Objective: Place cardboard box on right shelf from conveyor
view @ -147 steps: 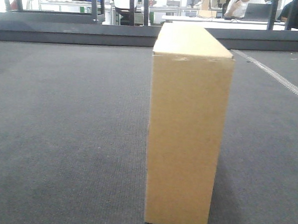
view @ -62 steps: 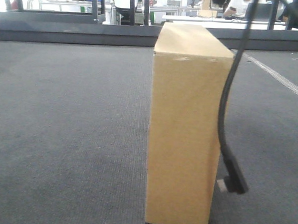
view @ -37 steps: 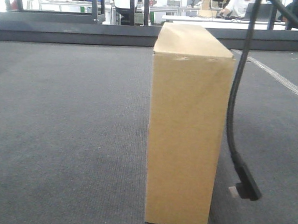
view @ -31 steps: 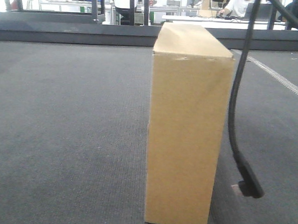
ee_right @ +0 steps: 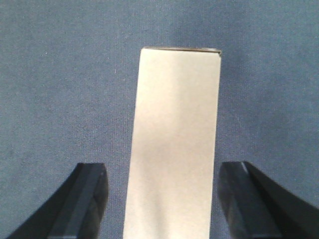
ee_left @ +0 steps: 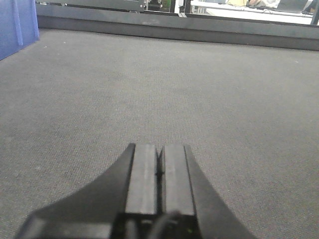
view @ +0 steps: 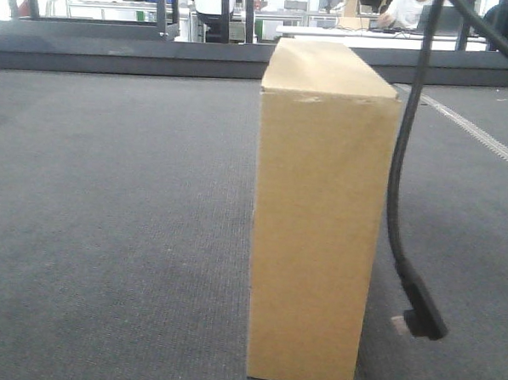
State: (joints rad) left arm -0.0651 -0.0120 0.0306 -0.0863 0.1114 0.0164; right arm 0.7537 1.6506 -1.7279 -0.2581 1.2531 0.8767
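Observation:
The cardboard box (view: 321,215) stands upright on its narrow edge on the dark grey conveyor (view: 116,217), seen end-on in the front view. From the right wrist view I look down on the box's narrow top (ee_right: 174,144). My right gripper (ee_right: 162,172) is open above it, one finger (ee_right: 89,191) on each side, with a gap of belt between each finger and the box. Away from the box, my left gripper (ee_left: 159,152) is shut with nothing in it, low over bare belt (ee_left: 164,84). The right shelf is out of view.
A black cable with a plug end (view: 418,318) hangs just right of the box, reaching almost to the belt. A blue bin (ee_left: 17,25) stands at the belt's far left. A raised dark rail (view: 125,55) borders the conveyor's far edge, with desks and people beyond.
The hanging black cable came into view beside the box and its plug end has swung a little to the right. The box has not moved.

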